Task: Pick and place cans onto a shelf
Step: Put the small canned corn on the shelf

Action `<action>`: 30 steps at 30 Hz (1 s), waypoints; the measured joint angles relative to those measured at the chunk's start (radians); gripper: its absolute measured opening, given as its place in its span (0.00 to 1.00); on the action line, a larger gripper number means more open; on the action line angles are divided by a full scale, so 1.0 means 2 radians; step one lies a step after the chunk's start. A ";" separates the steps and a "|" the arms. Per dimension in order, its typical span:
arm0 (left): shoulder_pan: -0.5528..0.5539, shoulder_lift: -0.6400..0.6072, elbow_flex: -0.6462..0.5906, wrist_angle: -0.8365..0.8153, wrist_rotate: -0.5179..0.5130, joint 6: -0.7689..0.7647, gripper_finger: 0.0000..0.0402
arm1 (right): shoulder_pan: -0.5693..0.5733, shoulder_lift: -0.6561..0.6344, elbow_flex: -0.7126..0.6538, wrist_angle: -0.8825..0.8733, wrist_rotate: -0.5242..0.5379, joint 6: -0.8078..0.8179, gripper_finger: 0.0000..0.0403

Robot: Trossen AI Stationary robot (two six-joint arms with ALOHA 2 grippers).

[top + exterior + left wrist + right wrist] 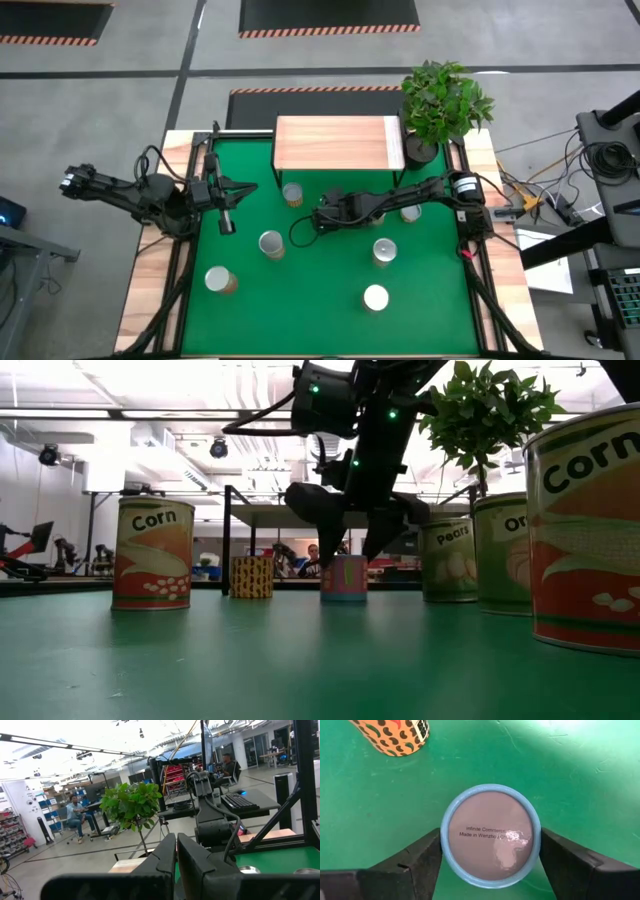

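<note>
The green-topped table [330, 320] is taking up most of the floor in front of me, with the light-wood shelf [338, 143] standing bare along its far edge and a potted plant [443, 103] sitting just beside the shelf's right end.

The right arm is reaching in from the right side toward the middle of the table, and the right gripper [335, 209] is hanging straight over a blue-rimmed can [490, 834] that is standing upright on the green. Its fingers [410, 865] are standing spread on either side of that can, very close to its rim; whether they are touching it yet I cannot tell. From table height the same can [344, 578] is sitting on the surface between the two dark fingertips.

The left arm is waiting over the table's left edge, and the left gripper [176, 865] is pointing out across the room with its fingers pressed together on nothing.

The other cans are standing scattered and well apart: one [293, 193] just in front of the shelf, one [271, 243] near the right gripper, one [219, 279] toward the near left, one [385, 250] right of centre, one [376, 297] nearest the front, and two [410, 212] partly hidden under the right arm. A spotted orange can [395, 735] is standing near the blue-rimmed one.
</note>
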 joint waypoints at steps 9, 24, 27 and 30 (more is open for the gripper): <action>0.000 0.000 0.000 0.001 0.000 0.000 0.00 | 0.022 -0.016 0.021 -0.009 -0.014 -0.039 0.75; 0.000 0.001 0.000 0.007 0.000 0.000 0.00 | 0.033 -0.046 0.184 -0.084 -0.032 -0.173 0.72; 0.000 0.001 0.000 0.009 0.000 0.000 0.00 | 0.008 -0.045 0.219 -0.088 -0.030 -0.216 0.73; 0.000 0.002 0.000 0.009 0.000 0.000 0.00 | -0.026 -0.045 0.243 -0.086 -0.030 -0.249 0.73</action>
